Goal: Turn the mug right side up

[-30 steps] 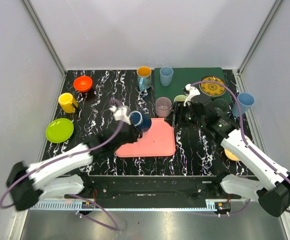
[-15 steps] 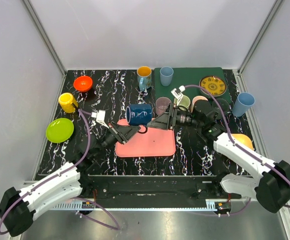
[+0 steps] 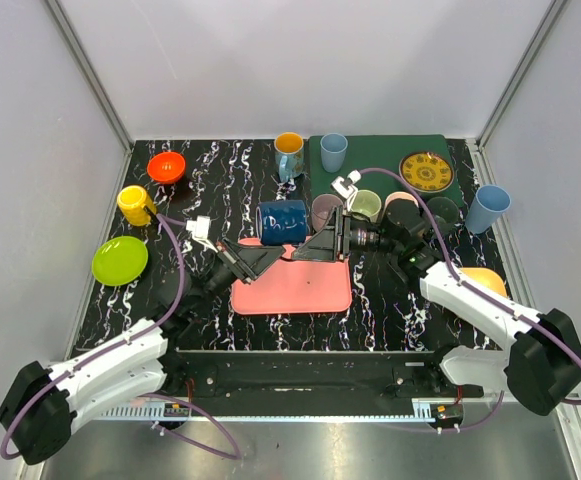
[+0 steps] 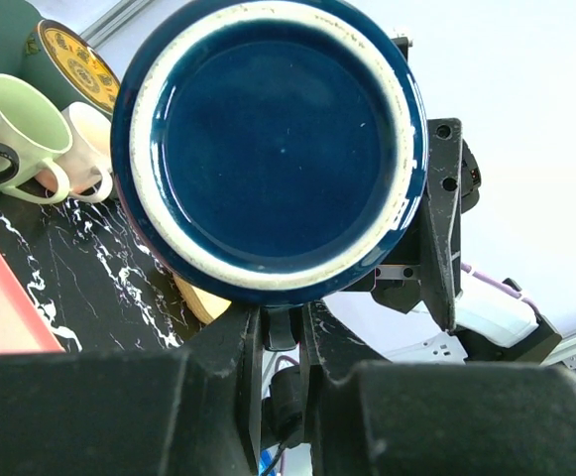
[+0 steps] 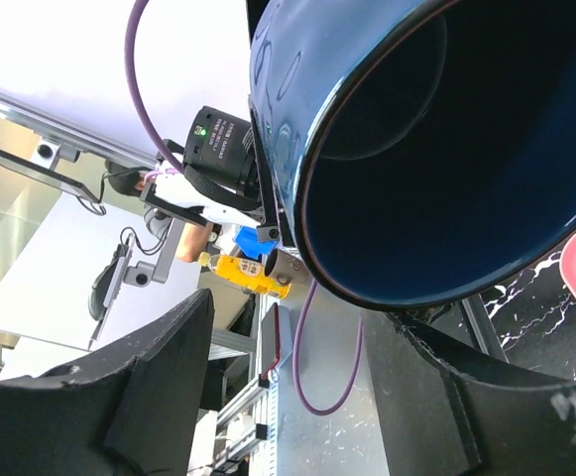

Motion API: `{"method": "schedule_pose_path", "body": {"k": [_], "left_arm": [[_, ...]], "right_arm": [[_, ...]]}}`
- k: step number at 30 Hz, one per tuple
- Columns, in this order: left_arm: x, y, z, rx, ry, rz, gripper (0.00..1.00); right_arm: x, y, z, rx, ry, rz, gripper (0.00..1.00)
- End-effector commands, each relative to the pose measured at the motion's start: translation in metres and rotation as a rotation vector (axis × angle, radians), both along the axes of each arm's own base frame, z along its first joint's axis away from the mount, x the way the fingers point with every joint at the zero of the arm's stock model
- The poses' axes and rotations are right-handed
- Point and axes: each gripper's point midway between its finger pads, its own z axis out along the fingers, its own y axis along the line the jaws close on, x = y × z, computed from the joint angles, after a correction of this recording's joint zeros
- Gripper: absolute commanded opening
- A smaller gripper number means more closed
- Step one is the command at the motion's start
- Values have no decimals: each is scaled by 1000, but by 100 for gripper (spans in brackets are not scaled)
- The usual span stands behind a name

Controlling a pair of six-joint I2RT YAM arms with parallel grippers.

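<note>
The dark blue mug is held on its side in the air above the pink tray. My left gripper is shut on the mug's handle from below. In the left wrist view the mug's round base faces the camera and the handle sits pinched between my fingers. My right gripper is open, close to the mug from the right. In the right wrist view the mug's open mouth fills the frame above my spread gripper.
To the right of the mug stand a purple cup, pale green mug, pink mug and black mug. A green mat holds a patterned plate. Yellow mug, green plate and orange bowl are at left.
My left arm has swung out and turned the mug onto its side, lifting it a little toward the back. My right gripper has moved left up to the mug's mouth.
</note>
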Motion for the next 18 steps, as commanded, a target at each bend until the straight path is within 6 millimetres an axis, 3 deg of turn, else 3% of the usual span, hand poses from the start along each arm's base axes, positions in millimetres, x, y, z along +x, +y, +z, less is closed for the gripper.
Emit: {"method": "schedule_pose_path", "body": {"k": [1,6,10,18], "left_arm": [[-21,12,83,-194,-197,-29,0],[-9,23,100,-187,-222,78,0],[-10,17,104,-183,-230,47,0],[-13,4,94,-216,-186,-38,0]], "right_arm": [[2,2,13,1,-91,-14,66],[6,-14,-2,-119,-158,-142,70],[11,-16,-12,-161,-164,-174,72],[25,-7,-12,-125,-157,-191,70]]}}
